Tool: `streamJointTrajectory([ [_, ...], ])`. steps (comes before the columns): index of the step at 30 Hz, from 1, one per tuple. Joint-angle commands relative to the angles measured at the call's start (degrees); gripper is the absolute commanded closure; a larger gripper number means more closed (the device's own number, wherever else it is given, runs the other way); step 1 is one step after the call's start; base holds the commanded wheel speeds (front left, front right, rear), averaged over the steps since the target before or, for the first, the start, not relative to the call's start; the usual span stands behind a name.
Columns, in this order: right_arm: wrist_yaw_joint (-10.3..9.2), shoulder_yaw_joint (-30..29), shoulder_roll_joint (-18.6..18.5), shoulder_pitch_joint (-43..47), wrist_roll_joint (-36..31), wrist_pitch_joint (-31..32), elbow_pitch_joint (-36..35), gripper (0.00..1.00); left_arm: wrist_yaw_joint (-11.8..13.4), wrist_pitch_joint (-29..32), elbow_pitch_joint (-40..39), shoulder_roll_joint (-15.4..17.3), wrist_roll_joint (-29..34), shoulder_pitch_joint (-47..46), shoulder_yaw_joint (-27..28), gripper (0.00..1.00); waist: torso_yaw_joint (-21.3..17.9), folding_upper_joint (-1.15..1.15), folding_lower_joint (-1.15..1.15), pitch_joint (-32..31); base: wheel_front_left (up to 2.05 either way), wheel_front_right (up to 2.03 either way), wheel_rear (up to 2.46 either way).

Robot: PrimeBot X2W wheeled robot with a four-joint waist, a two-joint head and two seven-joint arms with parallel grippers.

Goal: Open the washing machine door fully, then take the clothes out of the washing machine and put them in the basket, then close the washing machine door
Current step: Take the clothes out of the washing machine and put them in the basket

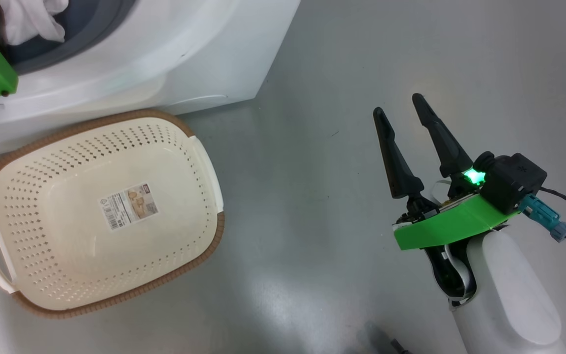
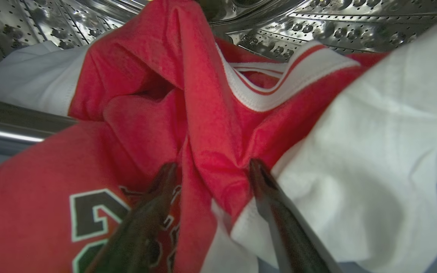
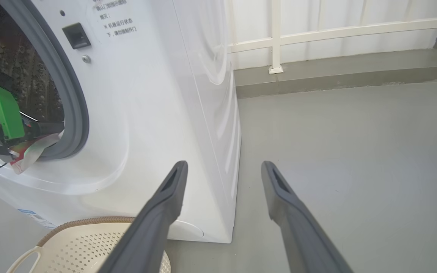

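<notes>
Grey floor (image 1: 312, 206); basket (image 1: 67, 206) beside washing machine (image 3: 157, 113); railing (image 3: 317, 30) beyond; right hand (image 1: 397, 103) spread.

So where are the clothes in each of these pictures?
Head view: clothes in the top left corner, in the washing machine opening.
Left wrist view: clothes across most of the picture, close up.
Right wrist view: a bit hanging over the opening's lower edge, at the left.
Shared landmark: the washing machine, its steel drum in the left wrist view.
</notes>
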Motion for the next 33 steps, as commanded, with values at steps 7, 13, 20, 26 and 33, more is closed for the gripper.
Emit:
streamJointTrajectory([
  [7, 0.09, 1.1, 0.7, 0.4, 1.3, -0.7, -1.3, 0.00, -0.2, -1.3, -2.1, 2.7, -1.8, 0.4, -2.2, 1.00, 0.0, 0.00, 0.00, -0.5, 0.00, 0.00, 0.00],
  [13, 0.09, 1.0, 0.7, 0.5, 1.2, -0.7, -0.8, 0.00, -0.2, -3.5, -3.1, 2.4, -3.5, 2.2, -3.6, 1.00, 0.6, 0.00, 0.00, -2.7, 0.00, 0.00, 0.00],
  [20, 0.09, 1.0, 0.7, 0.9, 0.8, -0.7, -0.2, 0.00, -0.2, -6.3, -5.5, 1.8, -5.8, 4.9, -5.9, 1.00, 1.6, 0.00, 0.00, -5.7, 0.00, 0.00, 0.00],
  [26, 0.09, 0.8, 0.7, 1.6, 0.5, -0.7, 0.2, 0.00, -0.2, -8.6, -8.5, 2.0, -7.5, 6.7, -8.5, 1.00, 2.8, 0.00, 0.00, -7.5, 0.00, 0.00, 0.00],
  [33, 0.09, 0.4, 0.5, 2.5, 0.4, -0.7, 0.6, 0.00, -0.2, -11.7, -12.5, 1.9, -8.8, 9.7, -11.9, 1.00, 4.5, 0.00, 0.00, -10.2, 0.00, 0.00, 0.00],
])
